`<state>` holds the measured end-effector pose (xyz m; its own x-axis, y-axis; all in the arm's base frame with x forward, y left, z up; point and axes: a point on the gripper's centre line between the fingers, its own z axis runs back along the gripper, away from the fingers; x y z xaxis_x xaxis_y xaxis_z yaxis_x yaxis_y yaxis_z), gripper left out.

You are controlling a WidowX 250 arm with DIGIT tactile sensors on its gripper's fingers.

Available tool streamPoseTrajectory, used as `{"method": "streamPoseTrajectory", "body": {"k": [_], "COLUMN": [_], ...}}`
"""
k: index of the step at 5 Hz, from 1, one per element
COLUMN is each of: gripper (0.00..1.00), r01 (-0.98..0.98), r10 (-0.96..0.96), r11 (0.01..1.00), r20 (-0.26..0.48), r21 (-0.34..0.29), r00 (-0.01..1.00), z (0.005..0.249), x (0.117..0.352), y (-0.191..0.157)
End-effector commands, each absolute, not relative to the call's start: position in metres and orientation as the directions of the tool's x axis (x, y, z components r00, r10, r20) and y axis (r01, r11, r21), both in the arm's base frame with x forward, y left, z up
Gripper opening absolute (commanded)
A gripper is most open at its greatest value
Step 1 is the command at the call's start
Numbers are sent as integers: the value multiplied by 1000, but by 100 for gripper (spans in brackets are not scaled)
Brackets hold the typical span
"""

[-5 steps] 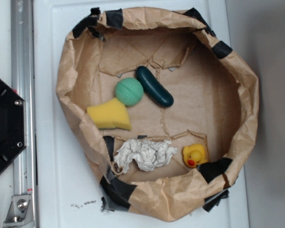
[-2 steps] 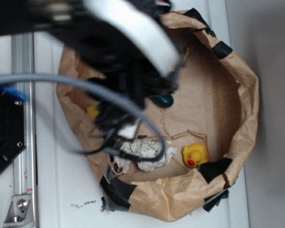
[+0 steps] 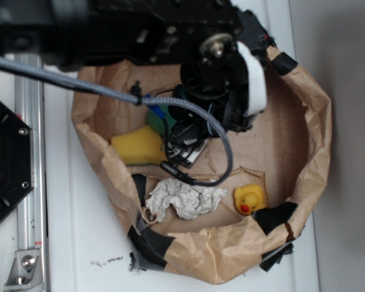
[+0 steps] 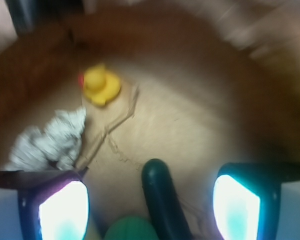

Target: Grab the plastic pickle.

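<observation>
The plastic pickle point(image 4: 160, 200) is a glossy dark teal oblong lying on the brown paper floor. In the wrist view it sits between my two fingers, nearer the right-hand side of the gap, with room on both sides. My gripper point(image 4: 147, 207) is open above it, and nothing touches either lit pad point(image 4: 60, 212). A light green ball point(image 4: 130, 229) lies against the pickle's left side at the bottom edge. In the exterior view my arm point(image 3: 216, 67) hides the pickle, and only a green sliver of the ball point(image 3: 160, 114) shows.
A crumpled brown paper wall point(image 3: 316, 121) rings the area. Inside are a yellow sponge wedge point(image 3: 139, 146), a crumpled white paper wad point(image 3: 185, 198) point(image 4: 50, 137) and a yellow rubber duck point(image 3: 249, 199) point(image 4: 101, 85). A grey cable point(image 3: 225, 152) loops below the arm.
The arm, absent earlier, has swung in from the upper left and now hangs over the pickle and ball, covering them in the exterior view.
</observation>
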<state>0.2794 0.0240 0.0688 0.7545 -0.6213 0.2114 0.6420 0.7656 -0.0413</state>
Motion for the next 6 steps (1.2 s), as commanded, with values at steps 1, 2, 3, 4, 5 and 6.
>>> {"method": "streamPoseTrajectory", "body": {"k": [1, 2, 3, 4, 5, 6], "gripper": [100, 100, 0, 0, 0, 0], "r01": [636, 631, 520, 408, 127, -153], "r10": [-622, -619, -518, -411, -179, 72], "r11": [771, 773, 854, 910, 956, 973], "r20": [167, 151, 67, 36, 182, 402], "r21": [-45, -58, -17, 80, 264, 173], "r00": [765, 771, 853, 911, 967, 913], "z": [24, 11, 7, 31, 60, 101], "x": [268, 277, 277, 269, 260, 246], "y": [37, 39, 45, 49, 41, 32]}}
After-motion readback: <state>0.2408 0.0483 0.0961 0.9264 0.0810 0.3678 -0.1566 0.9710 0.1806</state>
